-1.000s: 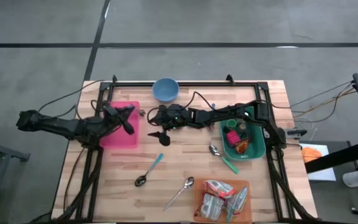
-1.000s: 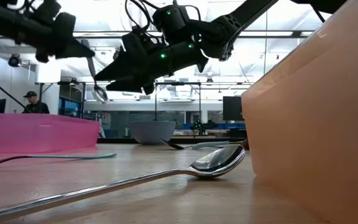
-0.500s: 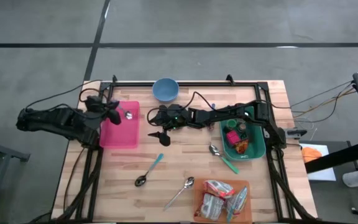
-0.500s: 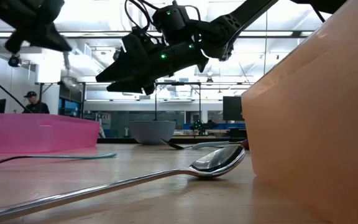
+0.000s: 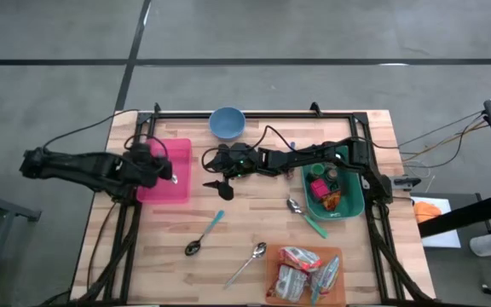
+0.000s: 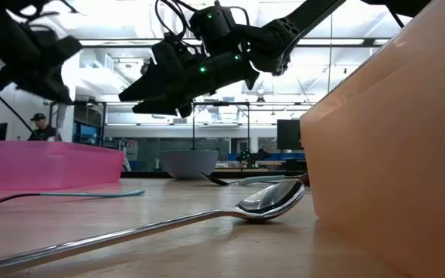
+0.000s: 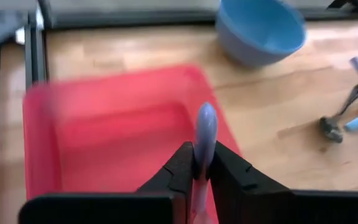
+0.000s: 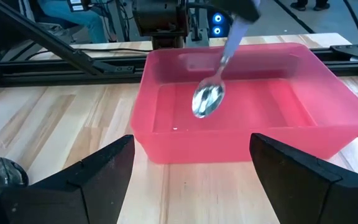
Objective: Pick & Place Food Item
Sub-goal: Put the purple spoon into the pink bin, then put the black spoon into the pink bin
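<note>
Pink plastic marks the landmark here: a shallow pink bin [image 5: 167, 170] on the wooden table [image 5: 254, 222]. A spoon [image 8: 211, 93] with a pale blue handle is held over the bin's inside, bowl downward and clear of the bin floor, pinched between the fingers of the left gripper [image 7: 199, 163]. From this it is judged that the pick is done and the placing is not: the spoon has yet to be let go into the bin. Well off from the bin, toward the opposite side of the table, a green tub [image 5: 335, 192] and an orange tray [image 5: 305, 275] with food packets are seen, apparently untouched. Two more spoons [image 5: 203, 234] lie on the wood between bin and tray.

The right gripper [image 5: 214, 160] is parked just beside the bin, its fingers spread wide and empty.

The grip on the handle is shown best by the left wrist view; the hanging spoon bowl and its gap from the bin floor are shown best by the right wrist view. The blue bowl [image 5: 227, 123] beyond the bin is placed best from above. From the low view a person is seen far behind the bin.
</note>
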### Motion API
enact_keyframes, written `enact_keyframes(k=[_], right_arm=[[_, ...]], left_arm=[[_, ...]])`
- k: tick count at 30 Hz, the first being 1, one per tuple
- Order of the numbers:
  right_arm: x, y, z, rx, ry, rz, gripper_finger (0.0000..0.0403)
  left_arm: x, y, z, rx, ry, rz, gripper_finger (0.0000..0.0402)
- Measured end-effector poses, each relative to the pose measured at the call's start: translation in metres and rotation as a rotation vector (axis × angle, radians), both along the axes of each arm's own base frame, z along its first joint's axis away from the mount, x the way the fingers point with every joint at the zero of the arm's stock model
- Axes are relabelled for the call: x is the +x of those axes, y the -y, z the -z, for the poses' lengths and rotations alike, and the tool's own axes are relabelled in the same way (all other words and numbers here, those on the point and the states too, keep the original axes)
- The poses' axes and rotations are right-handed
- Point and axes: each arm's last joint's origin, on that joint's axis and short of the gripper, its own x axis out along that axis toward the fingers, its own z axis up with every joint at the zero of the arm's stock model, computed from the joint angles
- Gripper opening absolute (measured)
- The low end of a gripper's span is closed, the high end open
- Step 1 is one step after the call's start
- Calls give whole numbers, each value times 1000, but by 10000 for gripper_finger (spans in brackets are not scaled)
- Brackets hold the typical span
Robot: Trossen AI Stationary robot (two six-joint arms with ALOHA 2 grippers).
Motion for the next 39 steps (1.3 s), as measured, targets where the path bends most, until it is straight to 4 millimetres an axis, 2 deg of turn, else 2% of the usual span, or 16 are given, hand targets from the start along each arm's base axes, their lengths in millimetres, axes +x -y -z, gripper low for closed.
enact_keyframes(k=[3, 10, 13, 23, 39], right_arm=[[0, 0, 0, 2, 0, 1, 316], [0, 0, 0, 0, 2, 0, 316], [0, 0, 0, 0, 3, 0, 316], [0, 0, 0, -1, 3, 0, 316], [0, 0, 0, 0, 4, 0, 316]], left_arm=[[0, -2, 10, -57, -17, -35, 47], [-5, -9, 33, -91, -54, -147, 15], [-5, -10, 33, -92, -53, -154, 20], [-5, -10, 38, -83, -72, -143, 91], [-2, -10, 41, -64, -56, -140, 97]])
